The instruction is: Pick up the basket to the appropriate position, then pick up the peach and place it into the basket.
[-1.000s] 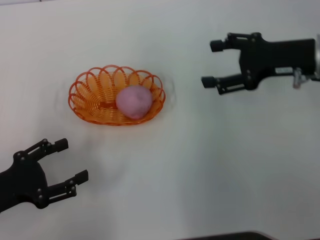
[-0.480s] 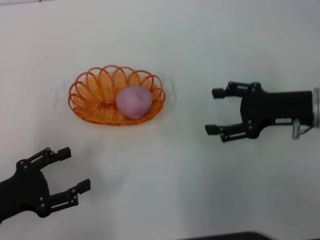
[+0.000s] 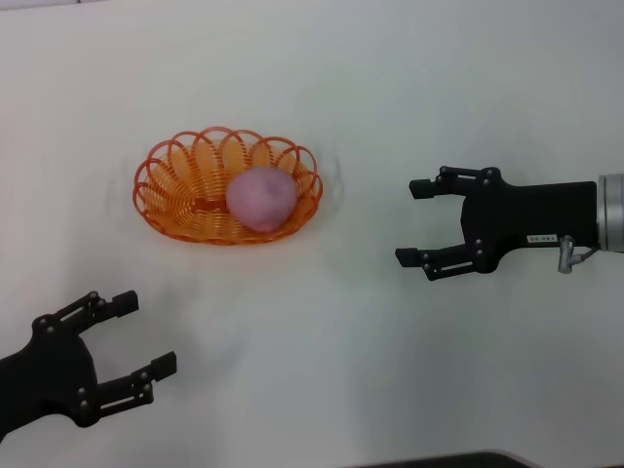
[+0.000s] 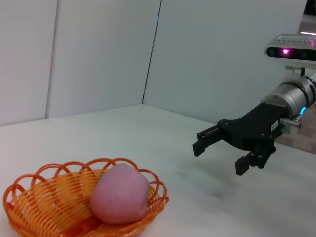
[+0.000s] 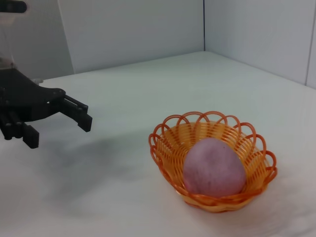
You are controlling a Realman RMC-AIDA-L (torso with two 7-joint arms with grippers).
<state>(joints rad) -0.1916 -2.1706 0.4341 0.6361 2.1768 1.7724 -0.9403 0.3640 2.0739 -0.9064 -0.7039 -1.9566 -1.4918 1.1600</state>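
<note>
the peach (image 3: 261, 198) sits in the basket (image 3: 171, 185) on the bench (image 3: 322, 370). the right gripper (image 3: 415, 222) reaches level toward it, spread wide and empty. the left gripper (image 3: 146, 333) waits nearer the robot, also wide and empty.

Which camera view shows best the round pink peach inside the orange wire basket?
The right wrist view: the round pink peach sits large and unobstructed in the orange wire basket. The left wrist view shows it partly behind the rim; the head view shows only its top.

The peach (image 3: 261, 198) lies inside the basket (image 3: 175, 180).
</note>
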